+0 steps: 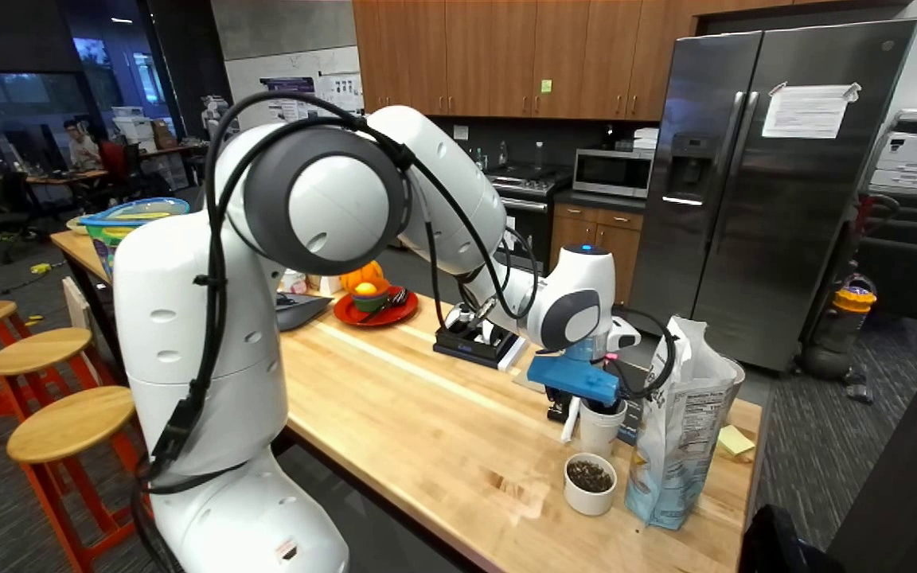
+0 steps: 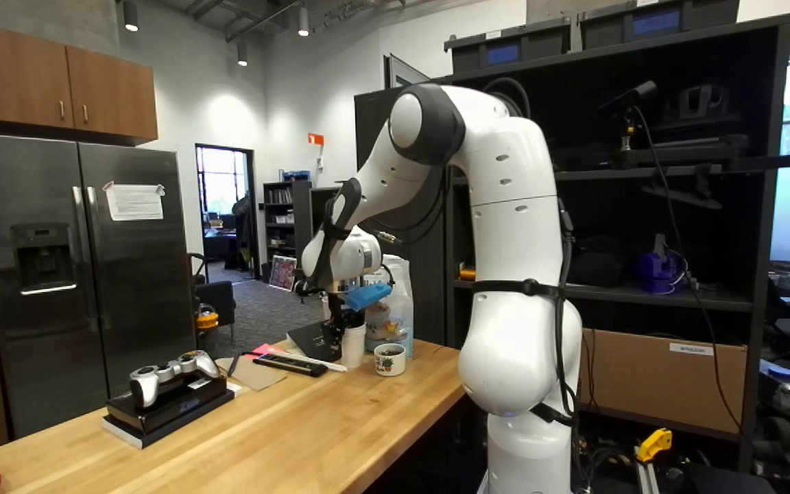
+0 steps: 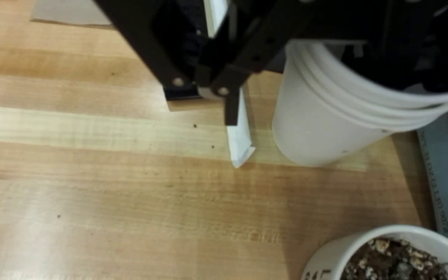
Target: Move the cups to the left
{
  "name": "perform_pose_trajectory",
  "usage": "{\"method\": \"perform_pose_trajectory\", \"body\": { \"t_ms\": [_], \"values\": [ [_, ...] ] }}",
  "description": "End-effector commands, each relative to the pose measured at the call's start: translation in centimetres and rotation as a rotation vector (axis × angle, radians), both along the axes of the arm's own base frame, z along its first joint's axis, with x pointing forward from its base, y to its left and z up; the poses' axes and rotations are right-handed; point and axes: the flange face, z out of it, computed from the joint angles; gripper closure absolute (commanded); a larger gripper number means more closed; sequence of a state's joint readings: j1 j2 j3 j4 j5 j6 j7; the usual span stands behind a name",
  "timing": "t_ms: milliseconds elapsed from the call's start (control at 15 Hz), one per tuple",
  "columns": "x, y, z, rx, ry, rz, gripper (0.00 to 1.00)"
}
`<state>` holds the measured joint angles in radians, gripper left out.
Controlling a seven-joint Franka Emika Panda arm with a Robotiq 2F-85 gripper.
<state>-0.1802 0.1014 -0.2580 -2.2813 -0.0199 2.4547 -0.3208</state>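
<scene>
White cups (image 1: 598, 434) are nested in one upright stack on the wooden table, their layered rims (image 3: 364, 109) showing in the wrist view. My gripper (image 1: 583, 407) straddles the stack's near wall. One finger (image 3: 231, 111) hangs outside it, with a gap of bare wood between finger and cup. The other finger reaches down into the dark mouth of the top cup, where its tip is hidden. The jaws stand apart, and I see no grip on the wall. In an exterior view the stack (image 2: 353, 346) stands under the gripper.
Close by stands a white printed pot (image 2: 389, 363) of soil. A tall bag (image 1: 673, 446) rises right beside the cups. A white strip (image 3: 240, 146) and a black notebook (image 2: 314, 339) lie near the stack. Farther along are a game controller on a black box (image 1: 470, 348) and a red plate (image 1: 355, 314).
</scene>
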Motion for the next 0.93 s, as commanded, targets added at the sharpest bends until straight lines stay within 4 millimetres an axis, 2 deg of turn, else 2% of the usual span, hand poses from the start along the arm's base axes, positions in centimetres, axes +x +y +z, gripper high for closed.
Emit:
{"method": "perform_pose_trajectory", "body": {
  "t_ms": [0,133,267,467,867],
  "values": [
    [-0.1,-0.3,0.5,-0.018,0.007,-0.011,0.69],
    [-0.1,-0.4,0.9,-0.028,0.003,-0.018,0.86],
    [0.0,-0.4,1.5,-0.042,0.005,-0.026,0.96],
    [-0.3,-0.2,2.7,-0.061,0.023,-0.039,0.95],
    [-1.5,1.9,7.0,-0.071,0.020,-0.005,0.95]
  ]
}}
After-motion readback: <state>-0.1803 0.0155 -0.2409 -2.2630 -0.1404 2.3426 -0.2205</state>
